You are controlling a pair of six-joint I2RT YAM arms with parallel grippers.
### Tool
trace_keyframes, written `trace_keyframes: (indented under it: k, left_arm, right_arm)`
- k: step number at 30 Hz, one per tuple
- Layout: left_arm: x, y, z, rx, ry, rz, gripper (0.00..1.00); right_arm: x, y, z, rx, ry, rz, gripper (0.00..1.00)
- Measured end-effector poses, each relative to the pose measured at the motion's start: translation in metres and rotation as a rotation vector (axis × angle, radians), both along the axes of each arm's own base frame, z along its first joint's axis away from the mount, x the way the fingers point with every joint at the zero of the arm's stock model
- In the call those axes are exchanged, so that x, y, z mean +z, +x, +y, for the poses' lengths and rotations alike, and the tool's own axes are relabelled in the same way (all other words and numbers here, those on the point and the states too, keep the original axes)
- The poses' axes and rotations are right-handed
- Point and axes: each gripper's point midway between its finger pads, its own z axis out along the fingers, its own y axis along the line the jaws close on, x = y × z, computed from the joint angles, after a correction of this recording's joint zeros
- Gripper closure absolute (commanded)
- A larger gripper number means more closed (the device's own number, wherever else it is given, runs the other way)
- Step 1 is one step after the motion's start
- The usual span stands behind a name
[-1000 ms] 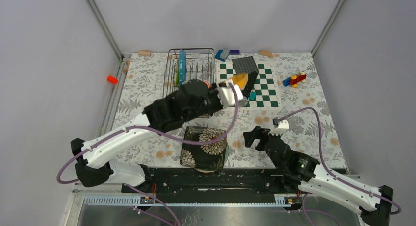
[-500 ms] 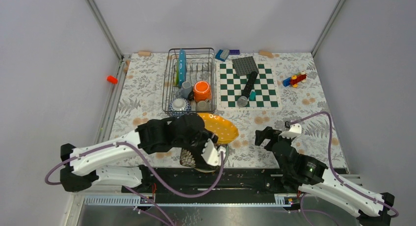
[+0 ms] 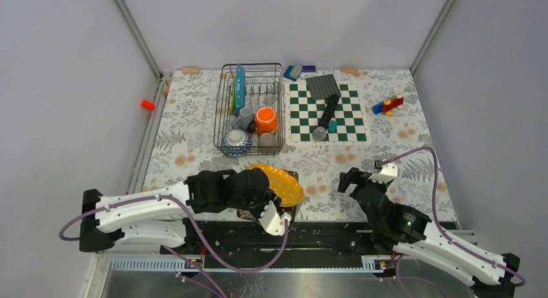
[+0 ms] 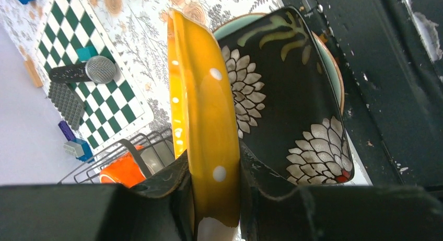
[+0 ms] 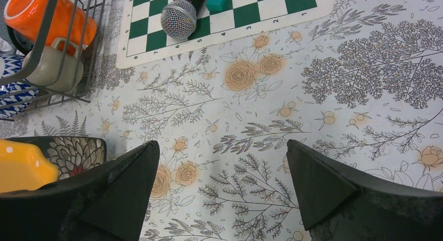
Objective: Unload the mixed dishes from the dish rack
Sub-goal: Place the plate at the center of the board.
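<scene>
I see free tablecloth (image 3: 320, 163) in front of the dish rack (image 3: 258, 91) and also to the right of the dark patterned plate (image 4: 282, 105), where a gripper can pass. At the near edge the left arm (image 3: 142, 204) and the orange white-dotted plate (image 3: 284, 185) above that plate close the way. A microphone (image 3: 325, 120) lies on the checkerboard mat (image 3: 352, 117).

The dish rack (image 3: 218, 117), a dark wire basket, stands at the far middle of the surface. A blue plate (image 3: 240, 88) stands on edge in its far left slots, with a lime green plate (image 3: 232, 99) upright just to its left. The orange mug (image 3: 265, 119) lies mid-rack beside a grey cup (image 3: 245, 117). A blue-and-white patterned bowl (image 3: 236, 139) fills the near left corner and a pale cup (image 3: 266, 139) the near right. The orange white-dotted plate (image 3: 276, 183) is pinched at its rim by the left gripper (image 4: 215, 178), over the dark flowered plate (image 4: 292, 105) lying flat at the near edge.
</scene>
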Motion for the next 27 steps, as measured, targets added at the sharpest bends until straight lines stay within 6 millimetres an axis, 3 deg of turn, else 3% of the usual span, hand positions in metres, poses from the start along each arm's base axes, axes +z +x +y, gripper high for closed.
trace_keyframes:
  k: [14,16,21,27]
  left_arm:
    - [-0.057,0.0,0.011,-0.026,0.075,-0.046,0.99]
    - [-0.062,0.005,0.006,-0.015,0.045,-0.08,0.91]
    - [-0.067,0.014,0.0,0.012,0.014,-0.123,0.85]
    - [-0.07,0.014,-0.006,0.023,0.001,-0.109,0.62]
  right_arm:
    - [0.001,0.001,-0.004,-0.022,-0.008,-0.009,0.01]
    - [0.0,0.001,-0.004,-0.024,-0.01,-0.006,0.01]
    - [-0.002,0.001,-0.004,-0.027,-0.014,0.001,0.01]
    - [-0.002,0.001,-0.003,-0.029,-0.006,0.003,0.01]
